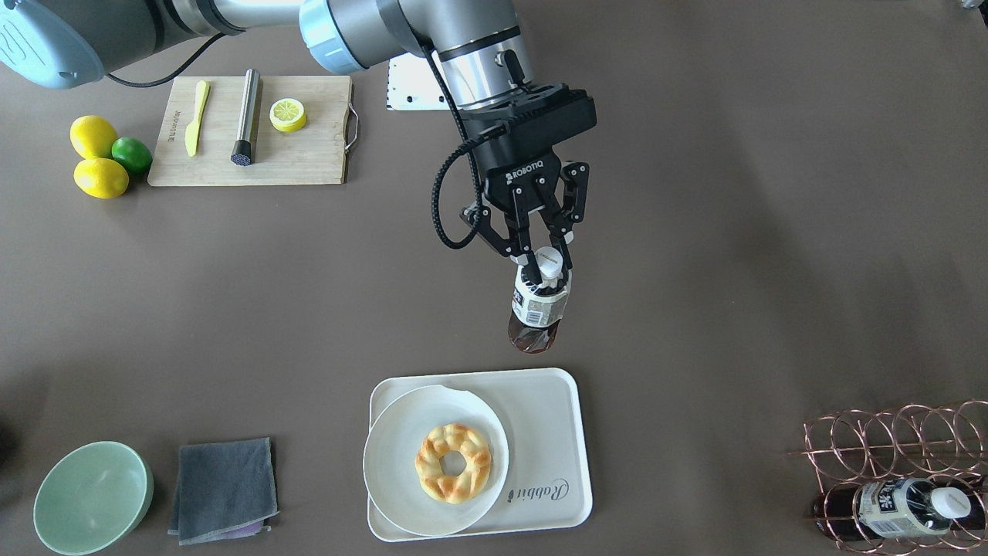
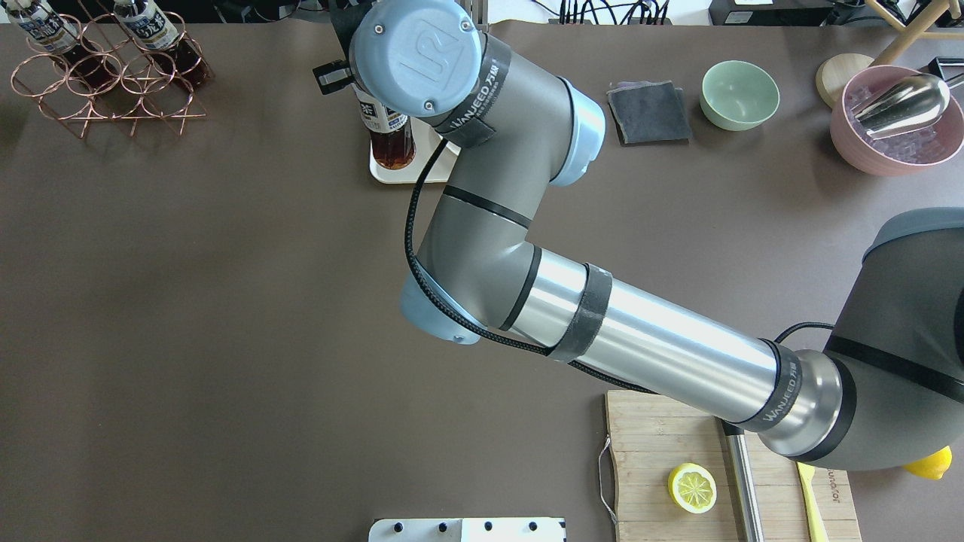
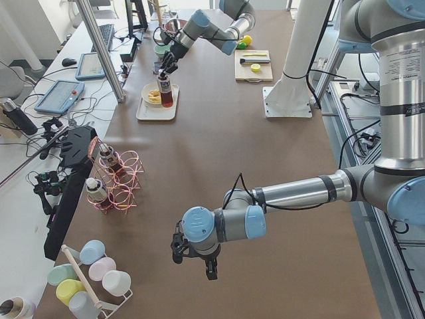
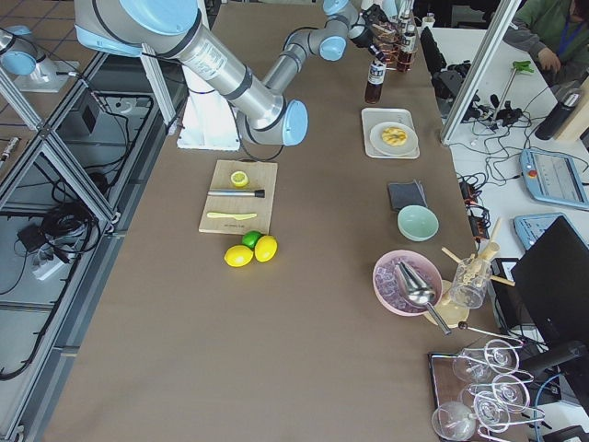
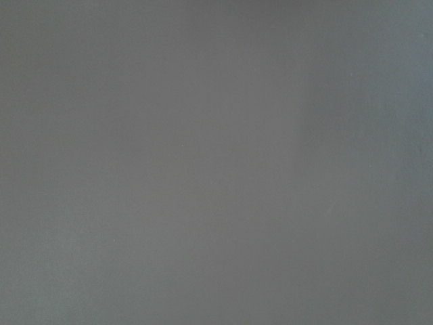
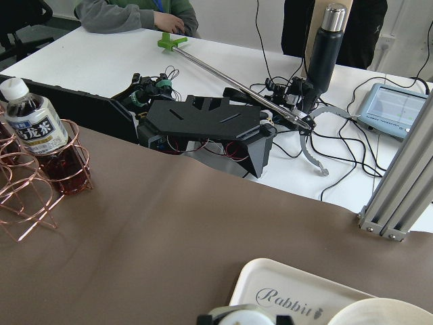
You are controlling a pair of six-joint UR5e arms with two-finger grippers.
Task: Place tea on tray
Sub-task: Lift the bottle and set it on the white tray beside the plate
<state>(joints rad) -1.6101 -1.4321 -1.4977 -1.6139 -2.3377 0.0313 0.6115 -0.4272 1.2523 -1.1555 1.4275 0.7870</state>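
**Mia:** Look from across the surface and start far to the left of the tray [image 1: 552, 432]. What is there?

**Ben:** Two lemons [image 1: 93, 137] and one lime [image 1: 132, 154]. Next is one board [image 1: 309, 166] with one yellow knife [image 1: 197, 117], one metal stick [image 1: 247, 116] and one lemon half [image 1: 288, 115]. Closer to the tray are one green bowl [image 1: 93, 498] and one grey cloth [image 1: 224, 490].

**Mia:** And on the tray?

**Ben:** One plate [image 1: 386, 440] with one bread ring [image 1: 454, 462]. The plate sits at the tray's left side. That leaves a bare strip by the word, and I think the drink can fit there.

**Mia:** Where is the tea?

**Ben:** The tea [image 1: 538, 309] hangs in the air by the tray's edge on the robot's side. It is not down on the tray yet. The right hand [image 1: 546, 266] is clamped on its top, at the white cap. I think it is held from above so it hangs straight and its bottom is free to land.

**Mia:** Any more?

**Ben:** Far to the tray's right is one wire rack [image 1: 849, 449]. From overhead it holds two more bottles [image 2: 147, 30], so there are three in all. I think the rack stops them from rolling.

**Mia:** The other hand?

**Ben:** The left hand [image 3: 194, 259] is well away from the tray. Its fingers are apart.
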